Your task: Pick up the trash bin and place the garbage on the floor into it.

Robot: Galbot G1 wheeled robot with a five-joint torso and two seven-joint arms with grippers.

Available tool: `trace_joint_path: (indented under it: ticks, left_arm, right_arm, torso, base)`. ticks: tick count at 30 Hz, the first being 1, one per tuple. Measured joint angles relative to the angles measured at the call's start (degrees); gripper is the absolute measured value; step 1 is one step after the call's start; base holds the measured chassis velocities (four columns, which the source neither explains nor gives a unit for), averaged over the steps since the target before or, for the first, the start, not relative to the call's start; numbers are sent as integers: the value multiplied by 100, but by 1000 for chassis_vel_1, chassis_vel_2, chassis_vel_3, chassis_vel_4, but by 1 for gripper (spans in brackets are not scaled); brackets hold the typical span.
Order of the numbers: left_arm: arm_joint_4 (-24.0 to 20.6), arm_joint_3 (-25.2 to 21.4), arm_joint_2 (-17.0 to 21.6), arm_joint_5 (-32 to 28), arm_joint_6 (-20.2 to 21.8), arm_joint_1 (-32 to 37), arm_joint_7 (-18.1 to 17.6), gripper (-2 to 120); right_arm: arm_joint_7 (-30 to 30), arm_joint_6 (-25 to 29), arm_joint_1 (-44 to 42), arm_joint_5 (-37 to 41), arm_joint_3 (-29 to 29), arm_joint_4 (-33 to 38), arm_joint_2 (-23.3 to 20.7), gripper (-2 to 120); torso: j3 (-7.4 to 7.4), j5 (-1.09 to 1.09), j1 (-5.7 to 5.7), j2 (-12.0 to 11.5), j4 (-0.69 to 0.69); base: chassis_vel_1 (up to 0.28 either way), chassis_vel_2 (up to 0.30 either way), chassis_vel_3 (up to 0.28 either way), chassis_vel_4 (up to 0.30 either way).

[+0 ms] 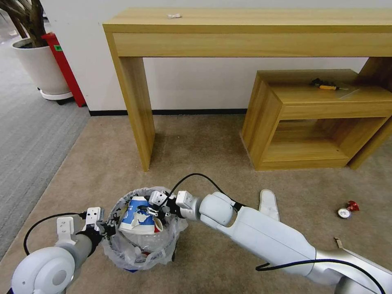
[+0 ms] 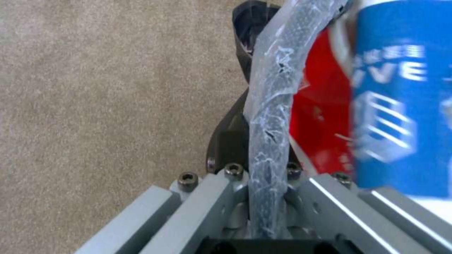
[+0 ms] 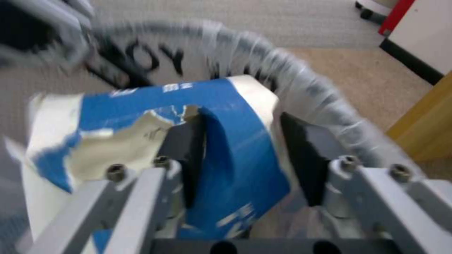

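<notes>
**Blue cup let go into the lined bin**

The trash bin stands on the beige floor in front of the long wooden desk, nearer the desk's left leg than the low wooden shelf unit to its right; its translucent bag is folded over the rim, with black letters showing in the right wrist view. The left gripper is at the bin's left edge, its fingers pressed together on the bag-wrapped rim, one finger outside the wall. The right gripper reaches in from the right over the bin's mouth; its fingers are opening around the torn wall of a blue paper cup, one pad inside the cup and one outside; the cup lies tilted across the top of the bin, touching the left rim. A red item sits inside the bin beside the cup.

Elsewhere on the floor: a white slipper lies just beside the right arm; a crushed red can lies well apart to the right; a small brown scrap lies near it. A yellow-handled tool rests on the shelf unit's top; a small white scrap lies on the desk top; a white plant pot stands at the far left on grey carpet.
</notes>
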Motion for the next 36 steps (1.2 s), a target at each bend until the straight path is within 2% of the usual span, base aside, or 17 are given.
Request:
trace_joint_path:
  ticks: [2,3,6,9,10,12,13,19,24,27,34,36]
  left_arm:
    - [44,-36,-25,-7,0,-1,4,0]
    - [44,-36,-25,-7,0,-1,4,0]
    - [95,-136,-33,-36,0,-5,19,0]
    - [123,-204,-33,-55,0,-10,29,0]
    - [131,-249,-32,-80,0,-10,34,0]
    - [131,-260,-31,-89,0,-11,37,0]
    - [132,-270,-32,-100,0,-10,43,0]
    - [126,-182,-57,-102,0,-30,47,0]
    - [71,-123,-96,-75,0,-35,49,0]
    - [44,-123,-116,-67,0,-23,50,0]
    - [3,-166,-152,-29,0,38,72,0]
    - [8,-234,-153,-20,0,60,123,0]
  right_arm:
    - [102,-59,14,202,52,193,-78,56]
    - [102,-59,14,202,52,193,-78,56]
    - [209,-97,21,377,157,421,-205,72]
    - [303,-153,16,510,233,551,-281,78]
    - [395,-206,0,622,307,646,-337,86]
    - [426,-230,-9,664,341,677,-361,88]
    - [487,-277,-27,762,388,722,-412,96]
    - [583,-295,-45,769,277,672,-382,100]
    - [665,-112,-45,516,132,167,-35,100]
    - [668,-88,-49,472,128,49,26,100]
    - [721,-19,-90,363,132,-108,-55,100]
    - [716,-11,-123,301,190,33,-210,100]
  torso:
    - [0,0,0,0,0]
    - [0,0,0,0,0]
    - [0,0,0,0,0]
    - [0,0,0,0,0]
    - [0,0,0,0,0]
    - [0,0,0,0,0]
    - [0,0,0,1,0]
    - [0,0,0,0,0]
    - [0,1,0,0,1]
    - [0,0,0,0,1]
    - [0,0,0,1,0]
    - [0,2,0,0,0]
  base:
    - [0,0,0,0]
    - [0,0,0,0]
    - [0,0,0,0]
    - [0,0,0,0]
    - [0,0,0,0]
    - [0,0,0,0]
    - [0,0,0,0]
    - [0,0,0,0]
    - [0,0,0,0]
    - [0,0,0,0]
    - [0,0,0,0]
    - [0,0,0,0]
